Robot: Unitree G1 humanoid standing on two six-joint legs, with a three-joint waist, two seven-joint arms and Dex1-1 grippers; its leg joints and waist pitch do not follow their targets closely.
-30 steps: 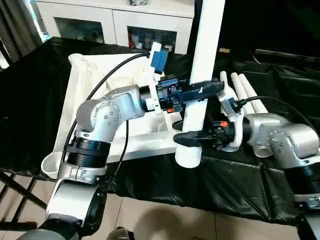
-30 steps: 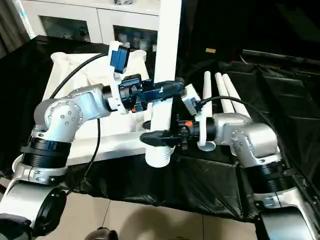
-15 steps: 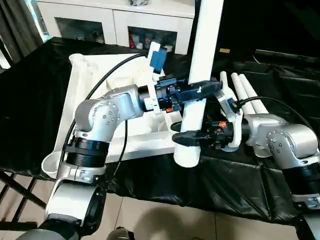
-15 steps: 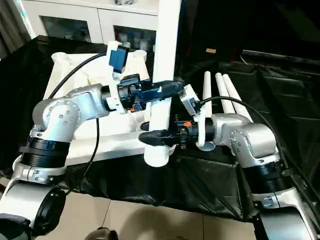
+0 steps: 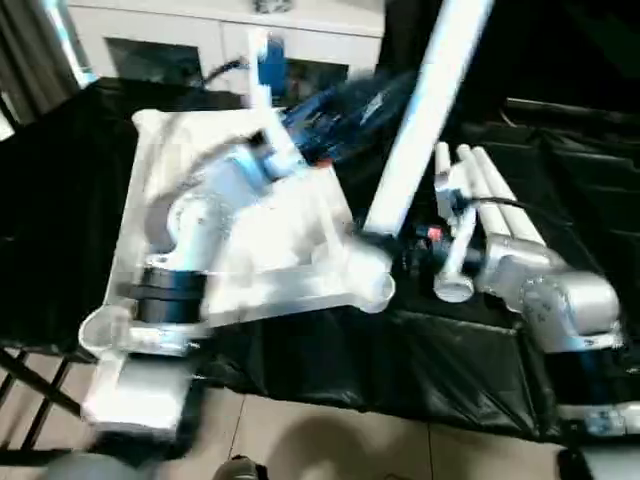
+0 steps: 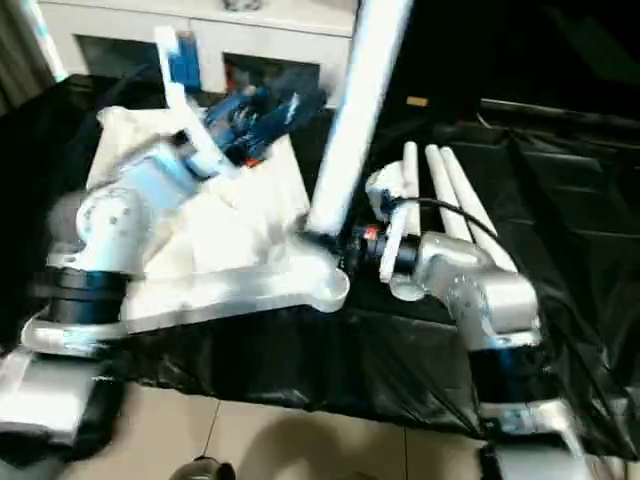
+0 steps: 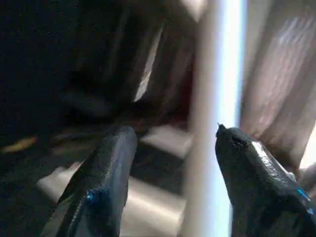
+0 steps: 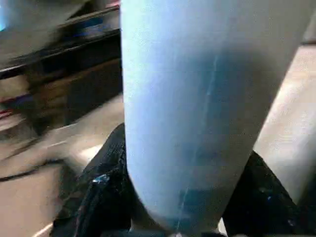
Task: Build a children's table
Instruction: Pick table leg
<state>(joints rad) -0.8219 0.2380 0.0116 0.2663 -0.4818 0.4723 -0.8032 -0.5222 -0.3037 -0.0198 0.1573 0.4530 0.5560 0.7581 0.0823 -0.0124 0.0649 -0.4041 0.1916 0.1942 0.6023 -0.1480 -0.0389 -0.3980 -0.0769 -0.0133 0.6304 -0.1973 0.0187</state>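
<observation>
The white tabletop [image 5: 300,225] lies underside up on the black-draped bench. One long white leg [image 5: 425,110] leans with its top toward the right. Its low end is just above the tabletop's near right corner socket [image 5: 375,285]. My right gripper [image 5: 388,238] is shut on that low end, and the right wrist view shows a black finger on each side of the leg [image 8: 197,98]. My left gripper [image 5: 350,100] is raised over the tabletop, clear of the leg. It stands open [image 7: 173,132], with the leg [image 7: 217,98] beyond its fingers. Three more legs [image 5: 480,180] lie side by side at the right.
A white cabinet with glass doors [image 5: 200,40] stands behind the bench. Black cloth [image 5: 450,350] hangs over the bench's front edge, with tiled floor [image 5: 300,440] below. My left forearm [image 5: 200,210] reaches across the tabletop.
My left gripper has opened, let go of the leg and swung up and back to the left. The leg has tipped its top rightward, and its low end has moved toward the corner socket.
</observation>
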